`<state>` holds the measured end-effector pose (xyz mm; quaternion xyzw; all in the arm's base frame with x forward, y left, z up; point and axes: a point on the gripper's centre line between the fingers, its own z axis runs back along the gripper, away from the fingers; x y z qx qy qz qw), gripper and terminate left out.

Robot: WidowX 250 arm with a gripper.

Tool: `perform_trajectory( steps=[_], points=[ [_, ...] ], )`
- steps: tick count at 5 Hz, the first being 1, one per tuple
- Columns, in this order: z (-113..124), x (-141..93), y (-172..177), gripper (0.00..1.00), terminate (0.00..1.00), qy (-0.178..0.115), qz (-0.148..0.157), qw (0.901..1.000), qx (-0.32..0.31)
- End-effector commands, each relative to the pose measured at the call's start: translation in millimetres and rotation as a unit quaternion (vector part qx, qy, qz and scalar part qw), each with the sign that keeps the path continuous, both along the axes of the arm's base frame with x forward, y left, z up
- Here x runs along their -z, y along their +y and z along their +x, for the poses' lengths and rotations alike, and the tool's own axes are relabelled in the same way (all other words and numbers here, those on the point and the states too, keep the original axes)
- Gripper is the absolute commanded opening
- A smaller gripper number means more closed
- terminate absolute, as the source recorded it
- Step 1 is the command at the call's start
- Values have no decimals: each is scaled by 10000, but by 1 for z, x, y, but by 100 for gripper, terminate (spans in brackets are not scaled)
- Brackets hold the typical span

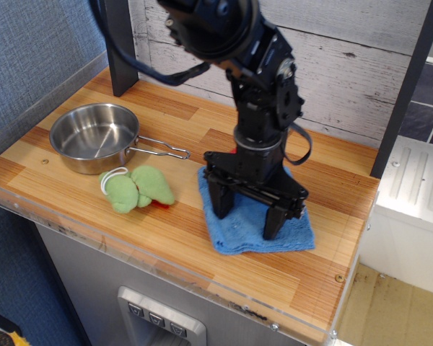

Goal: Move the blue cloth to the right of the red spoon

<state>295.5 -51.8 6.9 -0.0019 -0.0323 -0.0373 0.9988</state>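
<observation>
The blue cloth (234, 234) lies slightly rumpled on the wooden counter near the front edge, right of centre. My gripper (245, 211) points straight down over it. Its two black fingers (219, 202) are spread wide, and their tips press on the cloth's top. Of the red spoon only a small red tip (159, 204) shows. It pokes out from behind my gripper, at the back edge of the cloth. The cloth sits just in front of that tip.
A steel pan (94, 135) with a wire handle stands at the left. A dark post (119, 50) rises at the back left. The counter has a clear plastic lip (166, 270) along the front, and a plank wall stands behind it.
</observation>
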Motion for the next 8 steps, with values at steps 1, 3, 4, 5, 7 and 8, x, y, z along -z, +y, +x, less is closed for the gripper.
perform_trajectory(
  steps=[1, 3, 4, 5, 7, 8],
  points=[
    [36, -11, -28, 100, 0, -259, -171, 9987, 393],
    [56, -11, -33, 100, 0, -274, -246, 9983, 450],
    [66, -12, -32, 100, 0, -304, -258, 9981, 477],
    [76, -15, -32, 100, 0, -324, -297, 9979, 477],
    [85, -21, -35, 100, 0, -344, -338, 9975, 513],
    [75, -30, -32, 100, 0, -308, -321, 9980, 440]
  ],
)
